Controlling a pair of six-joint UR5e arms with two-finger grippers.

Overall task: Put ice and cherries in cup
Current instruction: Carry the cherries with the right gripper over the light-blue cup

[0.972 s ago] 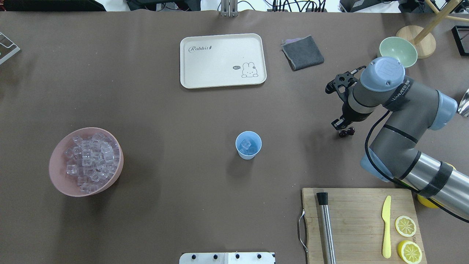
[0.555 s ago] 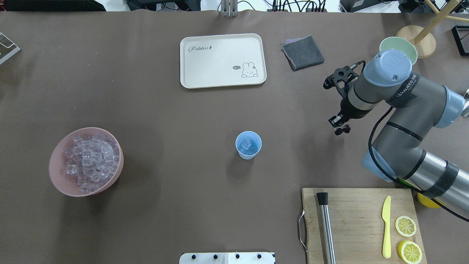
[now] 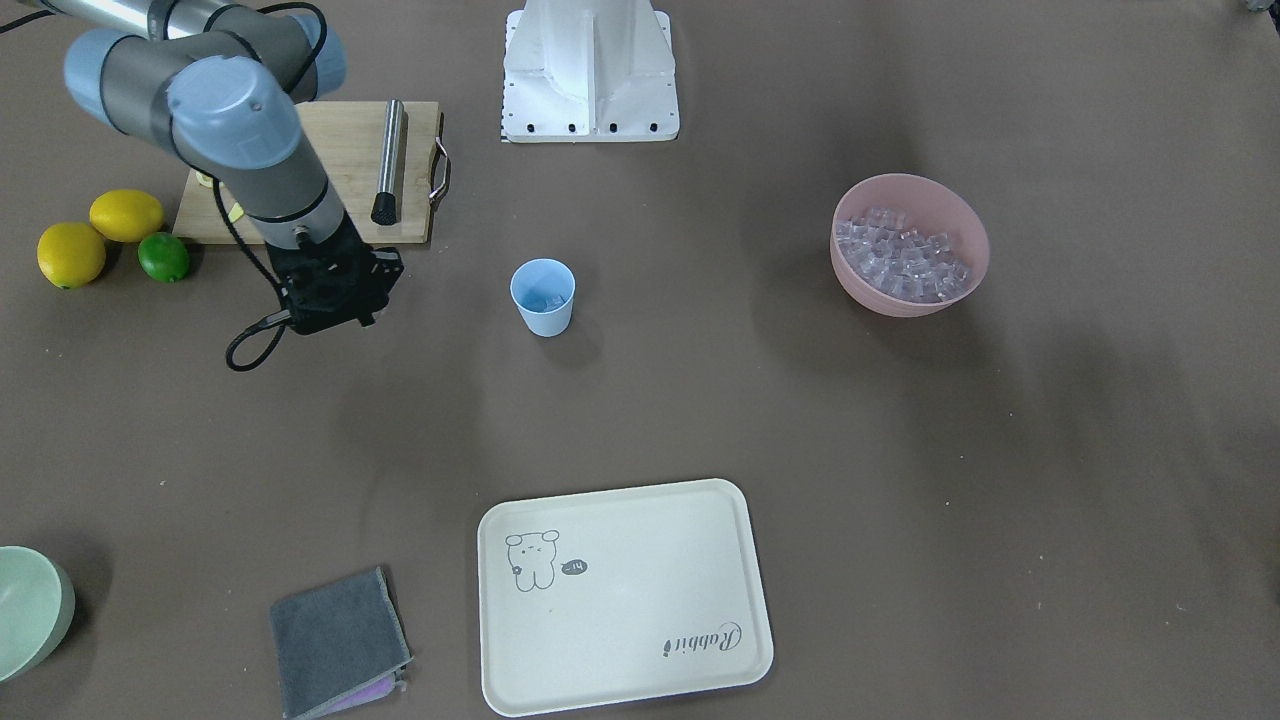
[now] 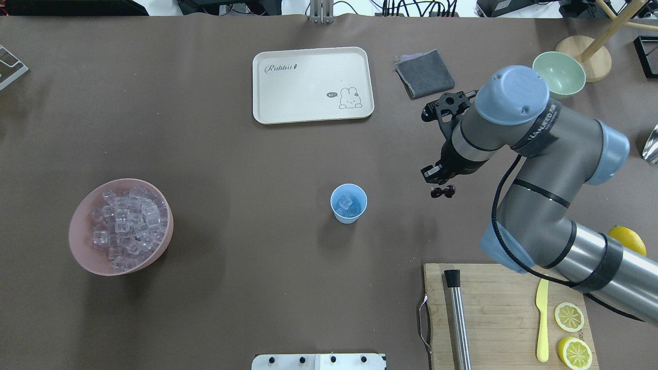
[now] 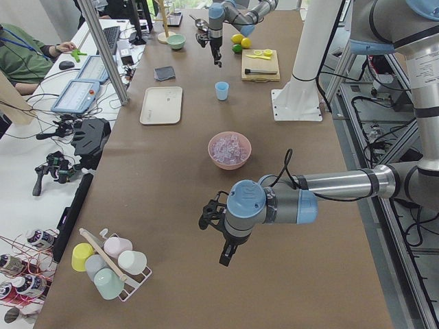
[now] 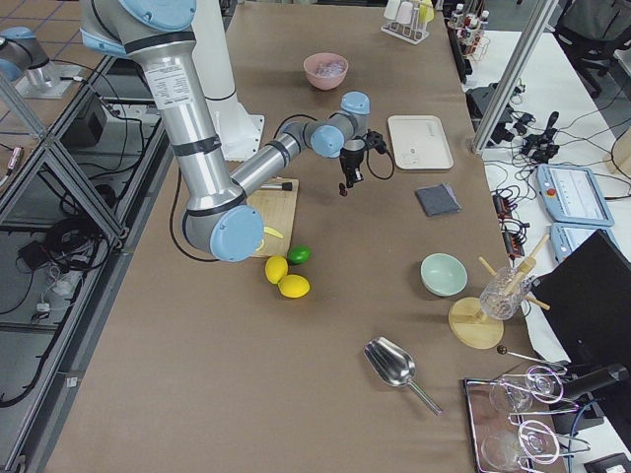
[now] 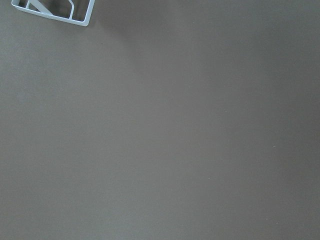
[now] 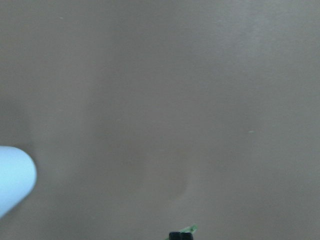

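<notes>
Within the last second the right gripper (image 4: 437,181) had been carried across the table (image 4: 205,308) toward the cup (image 4: 348,203). The pale green bowl (image 4: 559,72), partly covered by the arm before, was thereby left in plain sight. Its jaws were drawn narrowly together, and the cherries (image 4: 443,192) were seen hanging just beneath, clear of the table; they were judged to be held by the stems. The cherries were kept apart from the cup, on the right arm's side of it, so the carry was judged unfinished and the release yet to come. The cup had not been moved. A few pieces of ice (image 4: 345,203) were already lying inside it, so that step was judged at least begun. The left gripper (image 5: 225,255) was shown only in the left side view, far from the work, and whether it was open could not be told.

Nearest the robot, a grained wooden board (image 4: 504,293) was laid with a brushed steel rod (image 4: 457,318), a flat yellow plastic knife (image 4: 542,318) and lemon slices (image 4: 569,317). Farther out, the cup was seen as smooth, light blue, tapered plastic, and the cubes as clear and faintly lilac. More were heaped in a matte pink bowl (image 4: 82,216). The cherries were round, glossy and dark maroon. Farthest were a cream tray (image 4: 308,92) with rounded corners and a folded grey cloth (image 4: 424,74).
</notes>
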